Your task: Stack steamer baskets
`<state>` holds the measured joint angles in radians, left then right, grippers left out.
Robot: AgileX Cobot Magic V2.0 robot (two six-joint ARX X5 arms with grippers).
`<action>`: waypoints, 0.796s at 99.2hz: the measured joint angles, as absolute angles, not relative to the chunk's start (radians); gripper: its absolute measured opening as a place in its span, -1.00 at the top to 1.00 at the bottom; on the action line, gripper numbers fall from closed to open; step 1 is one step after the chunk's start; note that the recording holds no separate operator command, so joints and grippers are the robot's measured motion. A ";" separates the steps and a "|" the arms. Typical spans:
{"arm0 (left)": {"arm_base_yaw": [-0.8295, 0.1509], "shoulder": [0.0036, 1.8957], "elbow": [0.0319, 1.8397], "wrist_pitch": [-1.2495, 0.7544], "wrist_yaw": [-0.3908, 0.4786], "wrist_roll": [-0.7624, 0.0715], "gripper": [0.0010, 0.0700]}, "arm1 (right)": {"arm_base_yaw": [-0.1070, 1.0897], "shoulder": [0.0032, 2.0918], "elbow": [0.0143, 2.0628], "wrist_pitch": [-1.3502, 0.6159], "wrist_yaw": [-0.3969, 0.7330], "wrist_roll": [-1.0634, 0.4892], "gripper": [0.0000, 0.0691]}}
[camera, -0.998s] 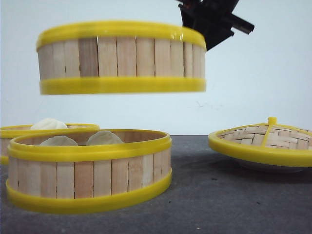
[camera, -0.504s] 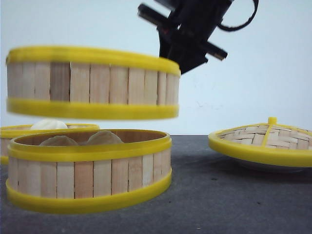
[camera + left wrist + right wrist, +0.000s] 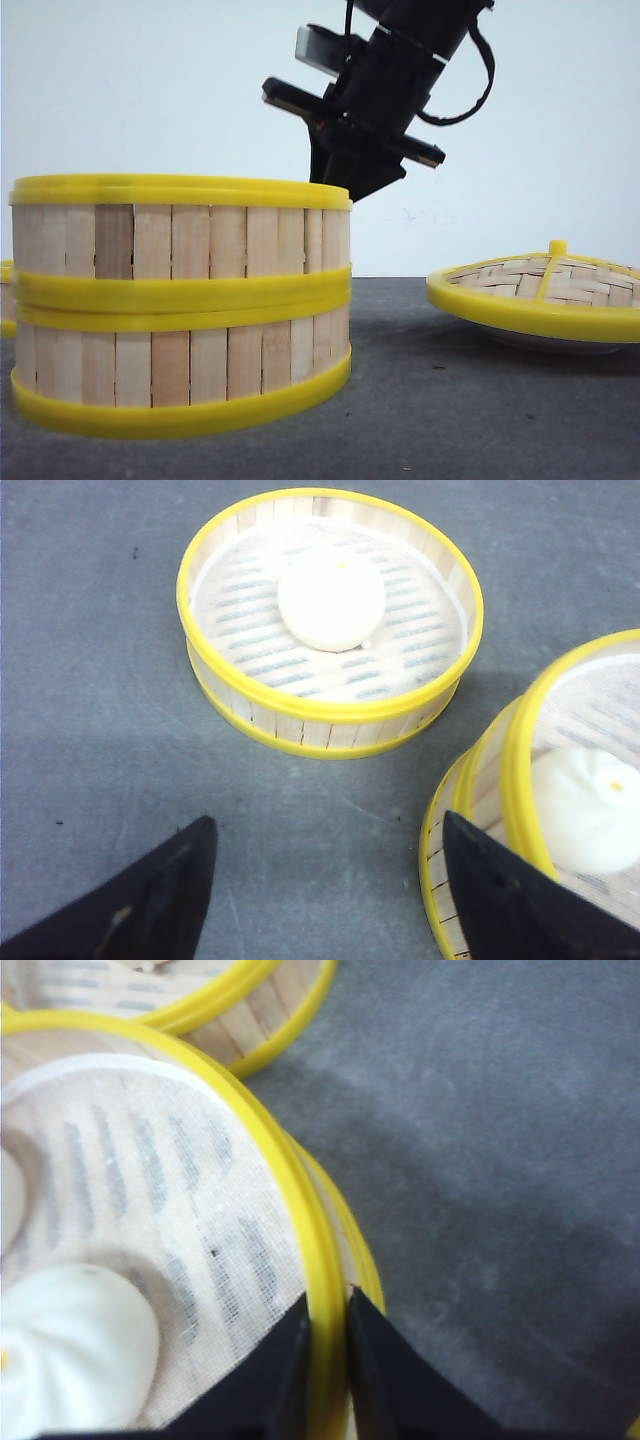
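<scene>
Two steamer baskets are stacked at the front left, the upper basket [image 3: 180, 240] resting on the lower basket [image 3: 180, 370]. My right gripper [image 3: 327, 1300] is shut on the upper basket's yellow rim [image 3: 310, 1230], one finger inside and one outside, and its black arm [image 3: 375, 100] slants down to the rim. A white bun [image 3: 70, 1350] lies on the cloth liner inside. A third steamer basket [image 3: 330, 620] with one bun [image 3: 330, 598] sits alone beside the stack [image 3: 500, 810]. My left gripper [image 3: 328, 820] hangs open over bare table, holding nothing.
A domed woven lid [image 3: 545, 285] with yellow rim and knob rests at the right on a pale plate [image 3: 545, 345]. The grey tabletop [image 3: 450, 400] runs between stack and lid. A white wall stands behind.
The right gripper carried the raised basket leftward and down. It now sits on the lower basket and hides the buns that showed there before.
</scene>
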<state>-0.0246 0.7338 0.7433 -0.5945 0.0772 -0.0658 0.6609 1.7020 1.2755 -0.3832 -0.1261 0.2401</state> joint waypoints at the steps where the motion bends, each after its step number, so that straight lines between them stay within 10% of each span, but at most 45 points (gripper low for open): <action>1: -0.025 0.734 0.743 -0.595 0.077 -0.066 -0.23 | 0.661 1.703 1.275 -0.382 -0.124 0.240 0.90; 79: -0.025 0.734 0.743 -0.595 0.077 -0.066 -0.23 | 0.662 1.704 1.275 -0.372 -0.123 0.239 0.81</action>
